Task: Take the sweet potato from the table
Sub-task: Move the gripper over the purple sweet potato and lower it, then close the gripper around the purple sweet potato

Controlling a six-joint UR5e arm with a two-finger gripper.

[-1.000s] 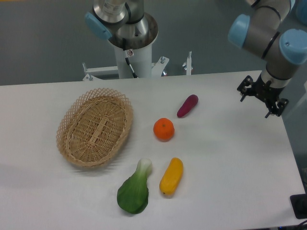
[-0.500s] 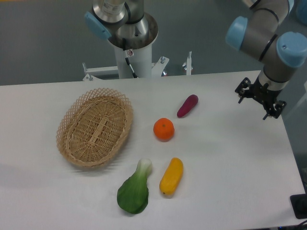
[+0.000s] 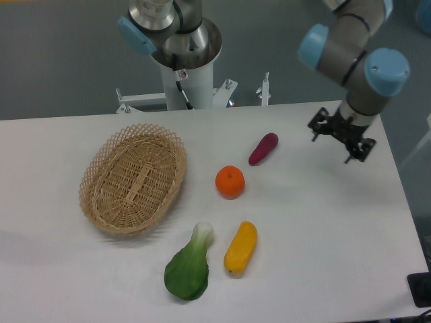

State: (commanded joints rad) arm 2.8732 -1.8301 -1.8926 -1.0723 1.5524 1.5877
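One wide white table with rounded corners is filling most of the view, and everything else is resting on it or hanging above it. No brand, label or writing is showing anywhere legibly.

The arm, grey with light blue joint caps, is reaching in from the upper right, while its pedestal is standing behind the table's far edge. Next in size, an oval wicker basket is sitting on the left half of the table, tilted a little, with nothing visible inside it. A green leafy vegetable with a pale stalk is lying near the front edge, and just to its right a fat yellow oblong vegetable is lying close beside it without touching. A round orange is sitting near the middle of the table.

The black gripper is hanging over the table's right side, near the far edge, pointing down; its two fingers are standing apart with a gap between them, released and holding nothing.

Smallest of all, the sweet potato is lying flat on the table, up and to the right of the orange and apart from it, and to the left of the gripper, well clear of its fingers. It is looking smooth and slender, magenta-purple, tapering toward its lower left end, with its long axis running diagonally from lower left to upper right.
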